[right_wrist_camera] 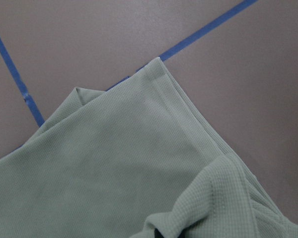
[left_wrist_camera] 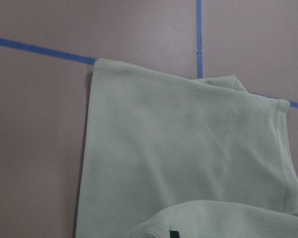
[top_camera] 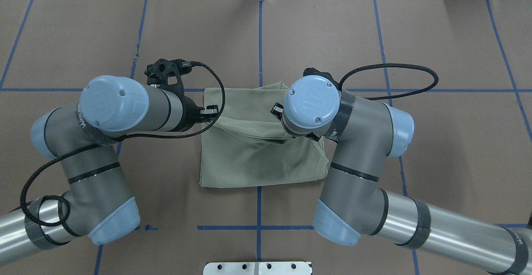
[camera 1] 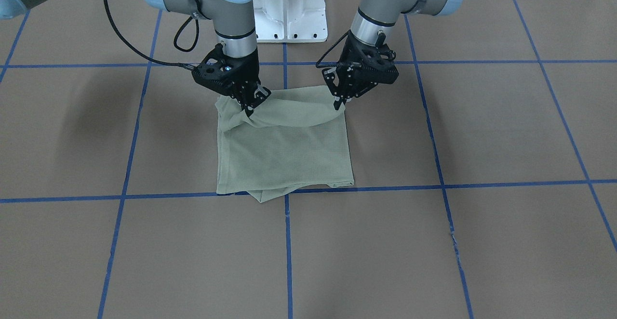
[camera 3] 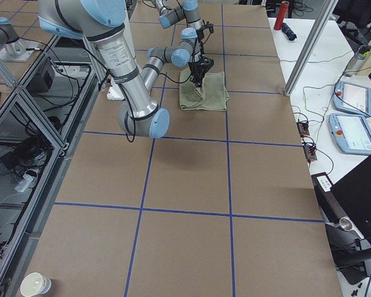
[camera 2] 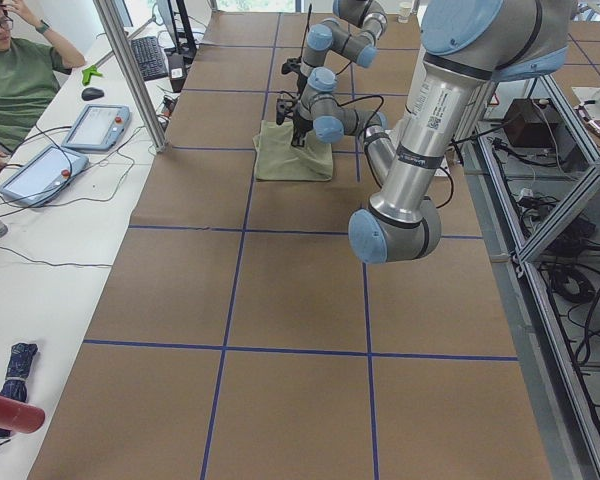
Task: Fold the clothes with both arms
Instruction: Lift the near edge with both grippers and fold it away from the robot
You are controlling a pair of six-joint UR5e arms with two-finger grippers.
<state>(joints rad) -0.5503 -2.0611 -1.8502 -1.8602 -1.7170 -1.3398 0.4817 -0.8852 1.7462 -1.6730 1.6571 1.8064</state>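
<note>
Sage-green all over: looks like the shirt [camera 1: 284,155] folded square, middle of the table [camera 1: 434,242]. Clamped along its near, robot-side edge by left gripper [camera 1: 341,101] and right gripper [camera 1: 249,106], 1 per corner, edge running left-right and slightly lifted. Probably needs carrying straight over to the far edge.
</note>
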